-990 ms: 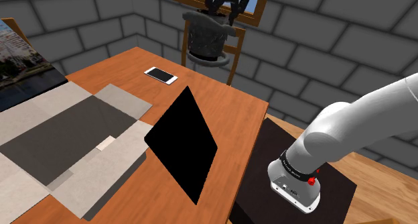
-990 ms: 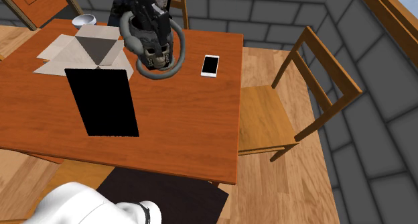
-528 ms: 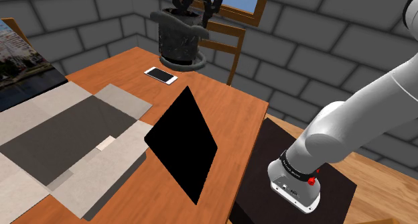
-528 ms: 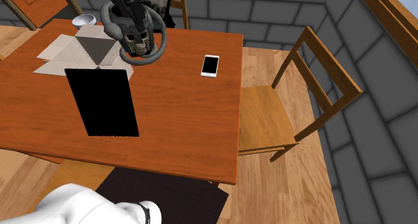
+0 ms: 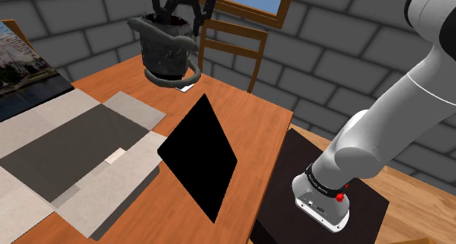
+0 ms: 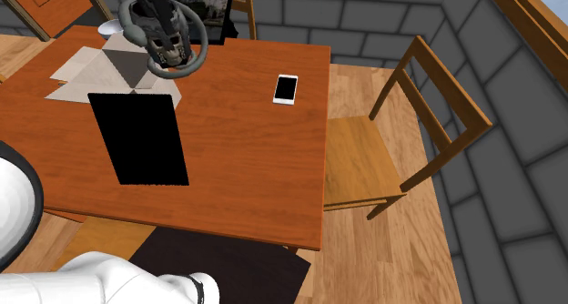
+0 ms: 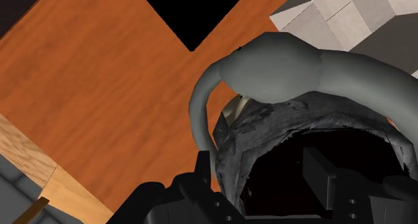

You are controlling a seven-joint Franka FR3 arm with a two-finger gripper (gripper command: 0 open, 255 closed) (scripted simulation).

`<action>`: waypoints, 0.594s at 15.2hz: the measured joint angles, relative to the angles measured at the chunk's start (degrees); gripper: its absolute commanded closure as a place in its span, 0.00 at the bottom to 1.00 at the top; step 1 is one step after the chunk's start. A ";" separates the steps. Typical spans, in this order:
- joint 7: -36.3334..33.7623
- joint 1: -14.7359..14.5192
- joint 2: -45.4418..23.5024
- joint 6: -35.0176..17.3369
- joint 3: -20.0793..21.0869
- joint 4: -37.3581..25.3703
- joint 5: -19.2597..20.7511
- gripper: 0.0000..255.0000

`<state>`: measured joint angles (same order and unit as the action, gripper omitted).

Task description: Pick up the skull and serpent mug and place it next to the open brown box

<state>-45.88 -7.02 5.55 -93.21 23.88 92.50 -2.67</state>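
Stone-block walls point(image 5: 88, 16), grey, on every side; one wooden counter point(image 5: 248, 126) in front of the arm point(image 5: 394, 111).

Item 1. Mug point(image 5: 168, 51): dark grey, skull face on the wall, serpent point(image 7: 288, 65) looped round as the handle. Position: in the air, clear of the counter, above its far end. Mouth up, long axis close to vertical, hanging under the claw.

Item 2. Claw point(image 5: 181, 5): black, clamped on the mug's rim. The wrist view shows one of the fingers point(image 7: 319, 177) down inside the mouth and the other outside the wall.

Item 3. Box point(image 5: 66, 144): drawn grey and white, not brown; opened out with its flaps spread flat on the counter. It lies below the mug and toward the shoulder view's lower left. In the second exterior view the mug overlaps the box's upper right corner, though its height makes the true offset hard to judge.

Item 4. Panel point(image 5: 199, 156): flat, pure black, on the counter just beside the box.

Item 5. Phone point(image 6: 285, 88): white-edged, flat on the counter, well apart from the box.

Item 6. Chair point(image 6: 360, 166): wooden, drawn up at the counter's phone end.

Assessment: pick-up done, carry under way. The placement likely turns on lowering the mug onto bare wood beside a flap, not onto the flap or the panel.
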 measured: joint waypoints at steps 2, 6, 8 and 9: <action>0.02 -0.02 0.40 -1.54 0.00 1.91 -0.16 1.00; 0.19 -0.06 1.12 -4.68 -0.02 5.71 -0.46 1.00; 0.49 -0.03 1.74 -6.40 -0.15 8.01 -0.74 1.00; 0.47 -0.05 1.78 -7.20 -0.12 8.85 -0.76 1.00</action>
<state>-45.41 -7.07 7.33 -100.41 23.77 101.35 -3.43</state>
